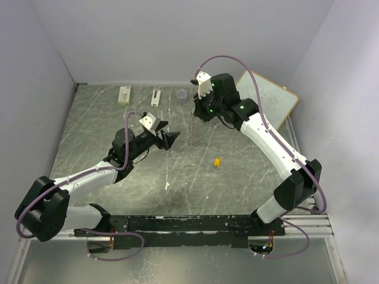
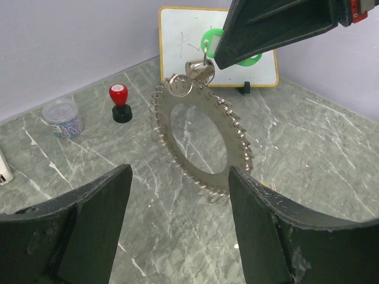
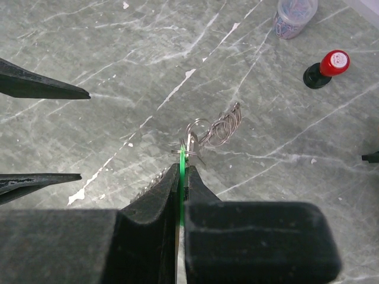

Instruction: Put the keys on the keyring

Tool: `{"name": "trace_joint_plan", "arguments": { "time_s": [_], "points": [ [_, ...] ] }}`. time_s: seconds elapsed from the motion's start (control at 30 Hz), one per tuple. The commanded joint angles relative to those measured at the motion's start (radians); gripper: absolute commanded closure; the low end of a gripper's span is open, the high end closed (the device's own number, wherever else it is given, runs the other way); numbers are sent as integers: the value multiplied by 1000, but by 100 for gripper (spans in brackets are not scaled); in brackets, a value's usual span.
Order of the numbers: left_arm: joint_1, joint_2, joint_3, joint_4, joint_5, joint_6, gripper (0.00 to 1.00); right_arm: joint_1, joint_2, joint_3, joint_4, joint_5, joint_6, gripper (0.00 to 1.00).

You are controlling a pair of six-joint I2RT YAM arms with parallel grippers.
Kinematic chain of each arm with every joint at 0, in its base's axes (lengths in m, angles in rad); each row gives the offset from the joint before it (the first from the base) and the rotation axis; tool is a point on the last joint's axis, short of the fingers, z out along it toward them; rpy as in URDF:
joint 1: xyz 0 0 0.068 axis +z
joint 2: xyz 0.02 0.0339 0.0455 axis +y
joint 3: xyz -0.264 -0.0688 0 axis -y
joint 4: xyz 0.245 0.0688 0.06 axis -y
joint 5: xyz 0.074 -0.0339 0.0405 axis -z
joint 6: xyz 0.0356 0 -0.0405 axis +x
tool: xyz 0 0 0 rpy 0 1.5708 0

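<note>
Keyring (image 2: 235, 148), toothed metal, hangs from green key (image 2: 205, 42) pinched by right end effector (image 3: 182, 177); left end effector (image 2: 180, 174) spread.

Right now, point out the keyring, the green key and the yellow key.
keyring (image 2: 238, 142), left wrist view, toothed right rim.
green key (image 2: 208, 43), left wrist view, exposed left edge.
yellow key (image 1: 217, 161), top external view, its middle.

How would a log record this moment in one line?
right gripper: shut on green key | keyring: hanging upright from that key | left gripper: open, facing keyring | yellow key: loose on table
</note>
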Motion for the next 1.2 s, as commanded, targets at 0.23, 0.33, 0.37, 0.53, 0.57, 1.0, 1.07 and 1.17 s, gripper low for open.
{"name": "trace_joint_plan", "arguments": {
  "time_s": [0.23,0.33,0.37,0.53,0.57,1.0,1.07,1.17],
  "points": [
    [52,70,-6,186,40,-43,25,7,-175,-181,249,-124,-134,100],
    [98,82,10,198,114,-107,26,6,-252,-302,368,-127,-193,100],
    [108,83,13,200,140,-126,26,6,-278,-326,395,-128,-205,100],
    [131,79,9,204,204,-178,26,5,-298,-356,427,-134,-201,100],
    [131,78,5,206,210,-184,26,6,-293,-351,418,-146,-202,100],
    [131,126,-71,431,410,-268,24,5,-269,-327,489,-119,-39,100],
    [129,135,-85,456,417,-258,23,5,-256,-312,496,-118,-10,100],
    [119,159,-102,507,432,-193,17,5,-236,-290,508,-106,43,100]
  ]
}}
